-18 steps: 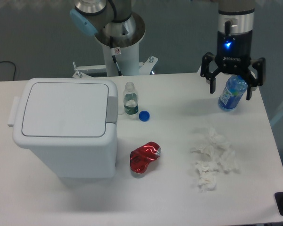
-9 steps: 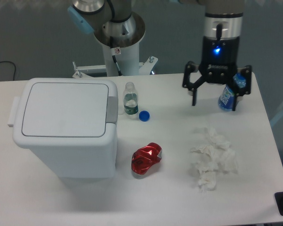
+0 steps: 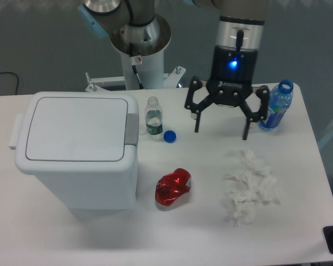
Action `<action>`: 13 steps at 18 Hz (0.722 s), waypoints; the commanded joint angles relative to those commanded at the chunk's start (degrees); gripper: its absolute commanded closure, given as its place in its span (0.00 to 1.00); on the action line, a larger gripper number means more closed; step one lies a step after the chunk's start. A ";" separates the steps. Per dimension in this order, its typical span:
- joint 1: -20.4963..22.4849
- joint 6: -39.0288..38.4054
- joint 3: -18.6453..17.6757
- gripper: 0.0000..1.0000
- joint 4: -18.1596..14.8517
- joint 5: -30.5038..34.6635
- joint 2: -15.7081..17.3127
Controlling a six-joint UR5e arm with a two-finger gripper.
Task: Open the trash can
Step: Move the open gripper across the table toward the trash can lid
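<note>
The trash can (image 3: 77, 149) is a big white boxy bin on the left of the table, its flat lid shut and a grey push tab (image 3: 132, 128) on its right edge. My gripper (image 3: 222, 132) hangs open above the table's middle back, well to the right of the bin, with nothing between its fingers.
A small clear bottle (image 3: 152, 116) and a blue cap (image 3: 169, 136) stand just right of the bin. A crushed red can (image 3: 173, 187) lies in front. Crumpled white tissues (image 3: 250, 185) lie on the right. A blue bottle (image 3: 275, 106) stands at the back right.
My gripper has moved left, away from the blue bottle toward the table's middle, staying open. The blue bottle now stands uncovered.
</note>
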 joint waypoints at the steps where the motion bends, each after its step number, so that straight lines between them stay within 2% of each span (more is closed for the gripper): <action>1: -0.79 -1.67 -0.61 0.00 0.00 0.00 0.00; 8: -3.96 -3.01 -4.92 0.00 -0.09 0.00 1.93; 13: -4.66 -3.01 -6.06 0.00 -0.53 0.09 2.72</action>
